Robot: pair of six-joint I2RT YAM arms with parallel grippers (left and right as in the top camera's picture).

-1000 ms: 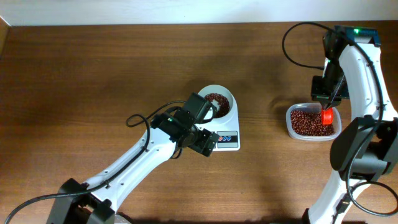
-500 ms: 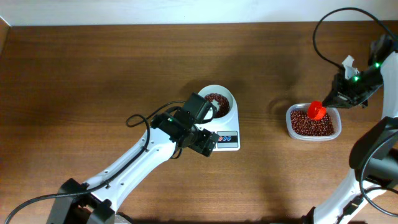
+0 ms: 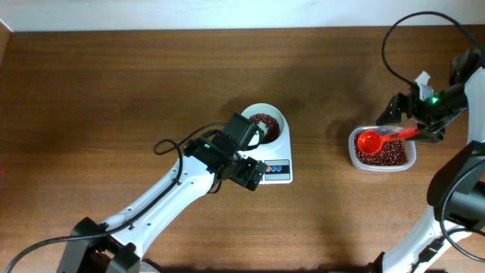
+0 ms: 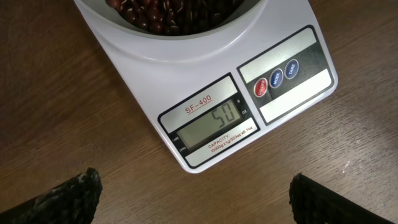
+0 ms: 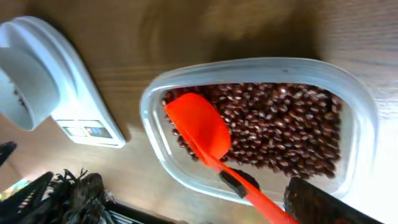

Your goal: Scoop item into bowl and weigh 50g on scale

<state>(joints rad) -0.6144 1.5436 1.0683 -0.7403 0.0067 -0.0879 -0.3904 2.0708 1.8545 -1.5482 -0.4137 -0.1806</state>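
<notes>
Beans (image 3: 264, 122) heaped in the white bowl (image 3: 280, 114) sit on the scale (image 3: 277, 168), whose display (image 4: 208, 126) reads 50, so the target weight looks met. The right gripper (image 3: 419, 130) is open by the handle of the red scoop (image 5: 198, 127), which lies in the clear container (image 5: 152, 106) at the right. The scoop's long axis runs left to right and its cup, showing no beans, points left toward the scale, well apart. The left gripper (image 4: 199, 204) hovers by the scale's front edge, fingers spread wide, grasping nothing; only the right arm seems placed to have put the scoop down
</notes>
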